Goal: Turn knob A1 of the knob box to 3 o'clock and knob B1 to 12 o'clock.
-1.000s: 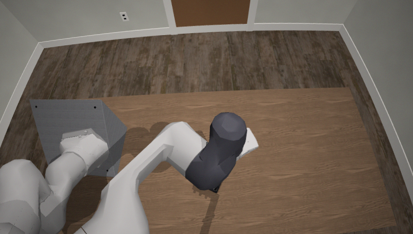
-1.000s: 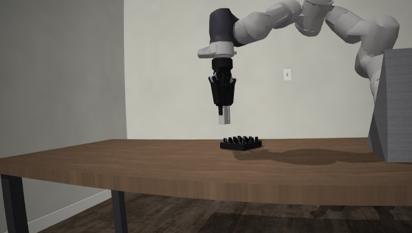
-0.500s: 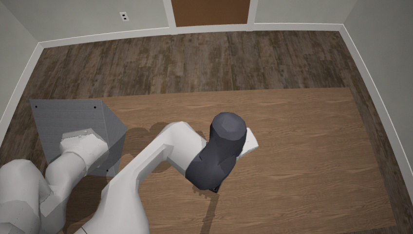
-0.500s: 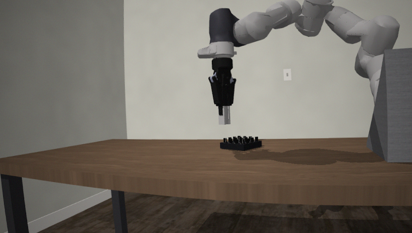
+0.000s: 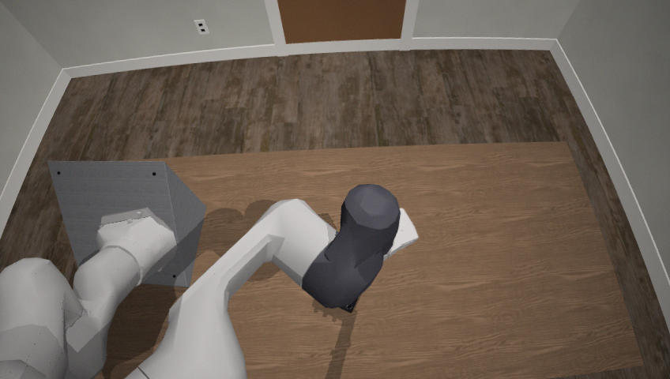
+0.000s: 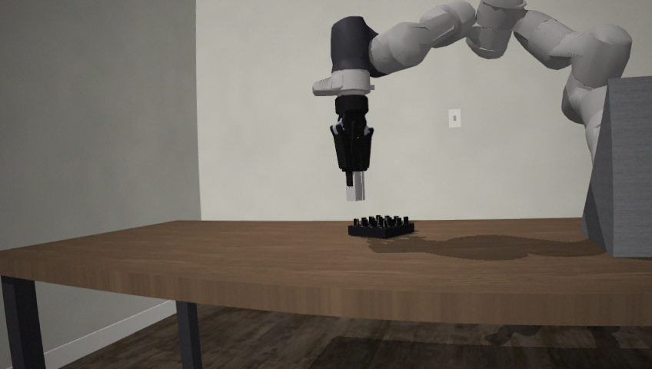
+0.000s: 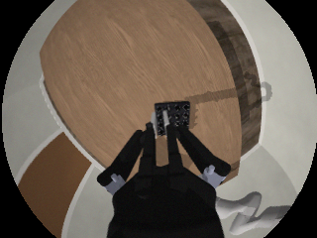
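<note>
from where i stood, the knob box (image 5: 351, 310) (image 6: 383, 232) (image 7: 172, 102) sat on the counter (image 5: 493, 234) (image 6: 228, 260) (image 7: 109, 64), straight underneath the jaws (image 6: 355, 200) but with most of its width off to one side of them. the jaws pointed down and hung above the knobs (image 5: 348, 306) (image 6: 397, 220) (image 7: 185, 107), clear of them. they were drawn nearly together, a slim gap left between the pads, and nothing was gripped in it.

seen from the side, the tips were over the box's left end, and the rest of it ran away to the right. the wrist view agreed: the pads overlapped its left-hand part. from overhead the arm hid nearly all of it.

i judged the gap was meant for one knob, so the next move called for lining it up over a1 or b1, then lowering. i couldn't tell which knob lay beneath, nor read any white line. coming down off-centre could nudge a neighbouring knob.
</note>
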